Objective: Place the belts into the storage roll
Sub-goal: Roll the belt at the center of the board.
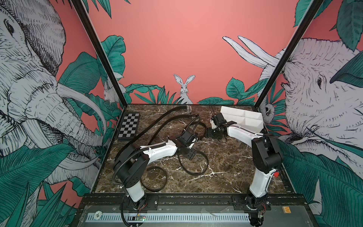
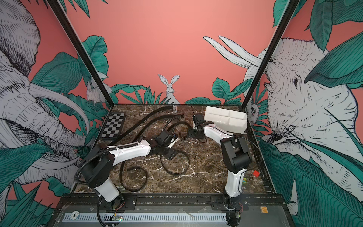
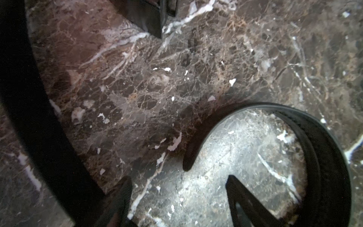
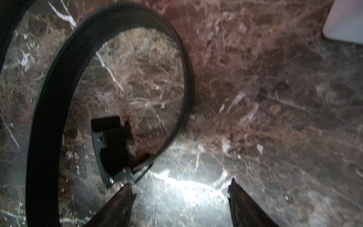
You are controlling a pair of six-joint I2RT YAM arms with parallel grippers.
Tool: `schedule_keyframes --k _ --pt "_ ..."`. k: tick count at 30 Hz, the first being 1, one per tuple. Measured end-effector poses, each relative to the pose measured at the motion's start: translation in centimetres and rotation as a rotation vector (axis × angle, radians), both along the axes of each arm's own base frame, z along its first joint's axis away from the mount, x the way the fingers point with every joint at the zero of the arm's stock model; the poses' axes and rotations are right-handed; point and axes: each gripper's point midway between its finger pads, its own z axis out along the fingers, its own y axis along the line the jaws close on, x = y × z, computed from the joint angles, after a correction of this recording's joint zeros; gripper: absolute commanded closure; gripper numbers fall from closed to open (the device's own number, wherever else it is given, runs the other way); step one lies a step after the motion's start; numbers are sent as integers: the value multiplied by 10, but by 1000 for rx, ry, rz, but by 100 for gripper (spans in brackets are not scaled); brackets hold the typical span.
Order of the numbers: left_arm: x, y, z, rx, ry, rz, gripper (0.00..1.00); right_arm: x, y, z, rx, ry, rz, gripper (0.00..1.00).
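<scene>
Black straps on brown marble: three belts lie loose on the bench [image 1: 225,173], every one of them outside the tray. Starting far left, a chequered board [image 1: 128,125] lies flat near the back. Beside it the long belt [image 1: 145,128] sweeps from a pale buckle at the rear down toward the front left and passes behind the left arm. A front curl [image 1: 155,190] of strap shows below that arm; the join is hidden, so whether it's the same belt I can't tell.

Centre now: the left hand [image 1: 189,155] hangs over the middle belt [image 1: 205,162], an open loop standing on edge. Its wrist view shows the fingertips [image 3: 123,192] spread wide with only marble between them. A doubled curve of strap is close by, and a broad black band is blurred at the edge.

On to the right: the right hand [image 1: 214,134] is low by the third belt [image 4: 51,118], a round loop with a metal buckle. Fingers wide apart here too, gripping nothing. One tip is right at the buckle, touching or not, too blurry to call. Rear right sits the white tray [image 1: 243,118], its inner walls splitting it into compartments and one corner hidden behind the right wrist.
</scene>
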Motion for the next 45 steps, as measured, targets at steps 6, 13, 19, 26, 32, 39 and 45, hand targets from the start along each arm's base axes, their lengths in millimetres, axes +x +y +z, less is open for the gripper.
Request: schedule_keyframes --k 6,13,19,26,32,39,45 --pt "-1 -8 -14 31 6 -23 33 25 6 2 4 -44 -19 31" --pt "8 -8 -25 59 -10 17 82 28 0 -30 -23 6 -43 63" --pt "21 5 -24 114 -75 80 100 6 -29 -41 -55 33 -80 82" --pt "34 32 -24 207 -140 178 100 -67 -89 -41 -139 106 -151 82" --pt "49 56 -23 242 -146 273 100 -147 -115 -48 -158 186 -188 80" --pt "71 63 -20 257 -150 321 100 -200 -122 -38 -124 254 -207 54" --pt "76 61 -23 270 -152 309 100 -168 -117 26 -133 110 -169 32"
